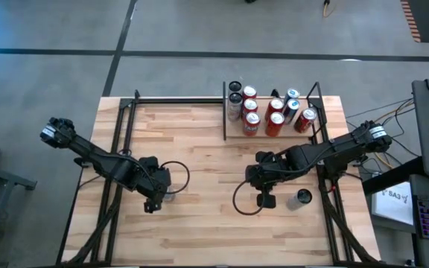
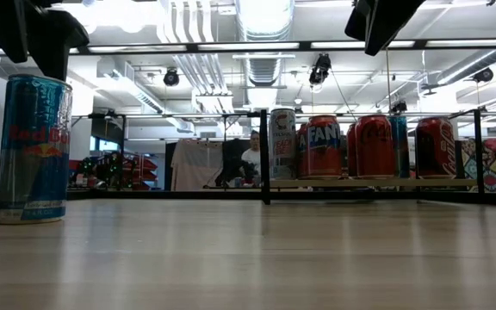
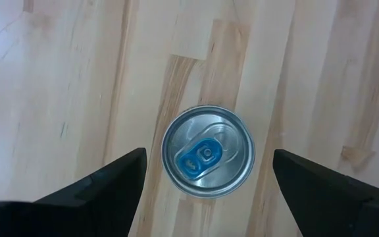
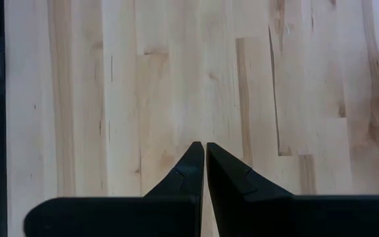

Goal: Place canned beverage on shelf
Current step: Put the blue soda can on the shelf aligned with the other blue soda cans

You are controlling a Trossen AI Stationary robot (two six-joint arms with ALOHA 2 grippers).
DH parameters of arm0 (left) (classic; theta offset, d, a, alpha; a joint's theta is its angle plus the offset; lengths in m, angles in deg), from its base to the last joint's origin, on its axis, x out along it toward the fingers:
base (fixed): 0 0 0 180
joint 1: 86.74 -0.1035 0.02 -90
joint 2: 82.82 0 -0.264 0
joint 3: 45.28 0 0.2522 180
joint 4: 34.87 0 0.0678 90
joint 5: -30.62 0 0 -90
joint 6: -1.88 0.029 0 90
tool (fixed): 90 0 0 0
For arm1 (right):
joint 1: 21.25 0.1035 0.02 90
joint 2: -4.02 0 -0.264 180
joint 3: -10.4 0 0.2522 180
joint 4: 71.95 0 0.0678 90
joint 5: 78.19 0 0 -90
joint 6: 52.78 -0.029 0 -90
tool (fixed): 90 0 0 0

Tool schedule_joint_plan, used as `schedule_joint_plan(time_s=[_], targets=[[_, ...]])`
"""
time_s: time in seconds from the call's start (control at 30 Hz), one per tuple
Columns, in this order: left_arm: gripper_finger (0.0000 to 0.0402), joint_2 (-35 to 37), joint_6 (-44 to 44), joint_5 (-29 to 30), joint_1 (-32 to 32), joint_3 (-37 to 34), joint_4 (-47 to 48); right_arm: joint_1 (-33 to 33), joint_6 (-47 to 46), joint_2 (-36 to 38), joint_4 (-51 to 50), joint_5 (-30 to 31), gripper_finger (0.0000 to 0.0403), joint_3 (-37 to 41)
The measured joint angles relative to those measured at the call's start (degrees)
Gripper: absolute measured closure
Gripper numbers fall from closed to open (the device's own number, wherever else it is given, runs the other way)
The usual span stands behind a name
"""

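Fingers (image 3: pixel 104 191) of the left gripper (image 3: pixel 208 181) spread wide, hanging above an upright blue-and-silver beverage can (image 3: pixel 207 151) (blue pull tab) on the light butcher-block tabletop (image 1: pixel 199 141), no contact. Right gripper (image 4: pixel 205 168) fingers closed, empty. Light-wood shelf with black rods (image 1: pixel 233 135) at the back edge holds more cans (image 1: pixel 275 123).

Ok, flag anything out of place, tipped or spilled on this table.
Nothing is tipped or spilled. Two cans are off the shelf: the blue can upright under the open left claw, and another can beside the shut right claw.
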Motion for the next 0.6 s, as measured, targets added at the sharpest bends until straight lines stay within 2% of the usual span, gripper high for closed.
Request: schedule_joint_plan(time_s=[0.6], targets=[[0.0086,0.0,-0.1,0.9,0.0,-2.1,-1.1,0.0,-1.7,0.0,0.4,0.0,0.0394,1.9]])
